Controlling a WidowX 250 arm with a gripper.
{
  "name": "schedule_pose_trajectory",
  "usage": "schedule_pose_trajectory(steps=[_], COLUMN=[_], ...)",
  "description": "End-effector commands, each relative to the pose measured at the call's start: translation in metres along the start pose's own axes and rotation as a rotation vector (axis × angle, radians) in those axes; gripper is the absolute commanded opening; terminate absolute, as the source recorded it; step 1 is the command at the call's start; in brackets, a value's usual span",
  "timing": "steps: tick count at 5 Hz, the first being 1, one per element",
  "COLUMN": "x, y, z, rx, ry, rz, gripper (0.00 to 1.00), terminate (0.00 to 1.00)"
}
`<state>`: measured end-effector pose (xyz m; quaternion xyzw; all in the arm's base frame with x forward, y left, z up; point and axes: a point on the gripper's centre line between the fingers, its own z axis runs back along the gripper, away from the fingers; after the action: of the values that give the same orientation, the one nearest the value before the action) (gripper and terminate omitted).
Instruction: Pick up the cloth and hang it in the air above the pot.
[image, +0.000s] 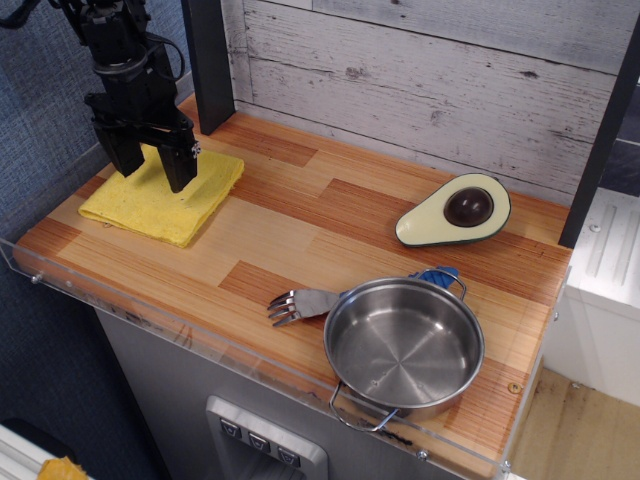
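The bright yellow folded cloth (150, 205) lies flat on the wooden counter at the far left. My black gripper (153, 172) hangs over the cloth's back part with its two fingers spread apart and nothing between them; I cannot tell if the tips touch the cloth. The shiny steel pot (404, 346) with wire loop handles stands empty at the front right, far from the gripper.
A metal fork with a blue handle (305, 302) lies against the pot's left side. A toy avocado half (455, 211) sits behind the pot. A dark post (207, 62) stands just right of the arm. A clear plastic lip (150, 325) runs along the counter's front edge.
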<state>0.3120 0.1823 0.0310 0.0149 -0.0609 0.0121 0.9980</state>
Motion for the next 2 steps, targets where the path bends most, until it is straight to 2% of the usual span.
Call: schedule_pose_trajectory(steps=[1, 2], x=[0.009, 0.003], y=[-0.009, -0.009], z=[-0.006, -0.024], rx=[0.002, -0.028], ry=[0.011, 0.046], rz=[-0.025, -0.014], gripper=[1.00, 1.00], terminate=[0.00, 0.00])
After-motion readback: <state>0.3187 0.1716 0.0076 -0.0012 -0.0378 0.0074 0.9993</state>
